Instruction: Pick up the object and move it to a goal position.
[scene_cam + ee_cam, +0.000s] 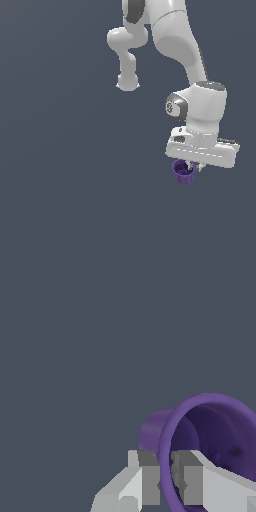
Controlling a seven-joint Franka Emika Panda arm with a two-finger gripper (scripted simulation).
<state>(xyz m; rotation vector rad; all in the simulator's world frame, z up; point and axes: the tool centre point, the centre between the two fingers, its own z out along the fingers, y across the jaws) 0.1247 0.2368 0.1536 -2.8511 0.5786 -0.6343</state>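
Closest thing in the wrist view is the end effector (pixel 166 483) itself, two pale fingers (pixel 145 481) pinching the wall of the purple cup (pixel 210 426). One finger sits on the outside of the cup, the other one goes inside the hollow, so the rim is squeezed between them. The cup's open mouth is tipped toward the camera and you can see right into the dark inside. Behind it there's only flat grey-blue.

Exterior view: the white arm (pixel 175 40) reaches down on the exterior view's right, and the end effector (pixel 192 166) hangs at the bottom with the cup (pixel 183 172) tucked right under it, slightly tilted, held by its rim.
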